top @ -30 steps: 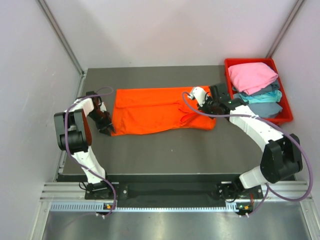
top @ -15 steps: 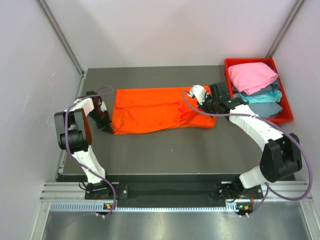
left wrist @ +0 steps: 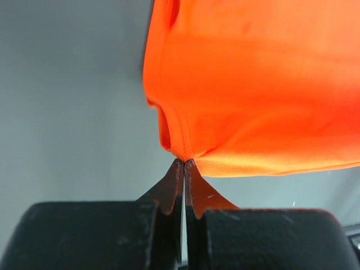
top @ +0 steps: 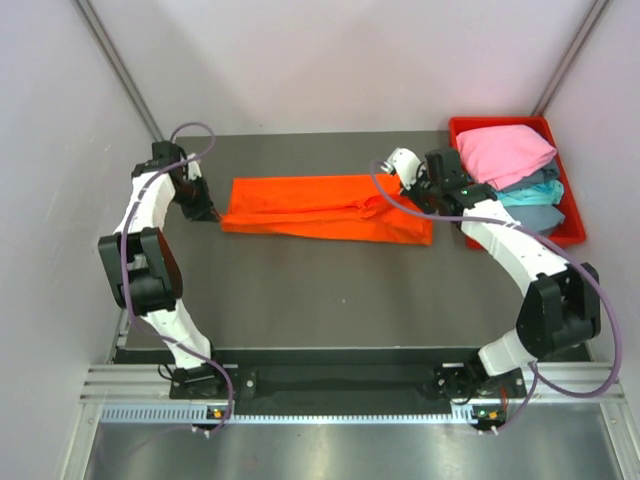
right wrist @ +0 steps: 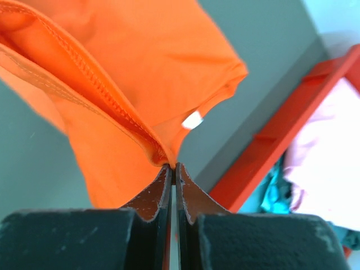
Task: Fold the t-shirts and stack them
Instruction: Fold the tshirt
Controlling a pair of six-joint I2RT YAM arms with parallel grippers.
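Top external: we hold the orange shirt (top: 325,207) stretched along the table's (top: 330,290) far half. Left wrist: our left gripper (left wrist: 184,162) pinches only a hem corner, which may slip free. Right wrist: our right gripper (right wrist: 172,165) clamps a bunched seam, so uneven pulling could skew the fold.

Bright orange cloth t-shirt (top: 325,208) lies stretched left to right across the middle of the dark flat desk (top: 330,290), with the left tool (left wrist: 184,163) pinching its left end and the right tool (right wrist: 172,166) its right end. To its right, at the desk's far right corner, a rigid red plastic rectangular bin (top: 495,122) holds a pink cloth t-shirt (top: 505,152) atop a light teal cloth t-shirt (top: 530,195).
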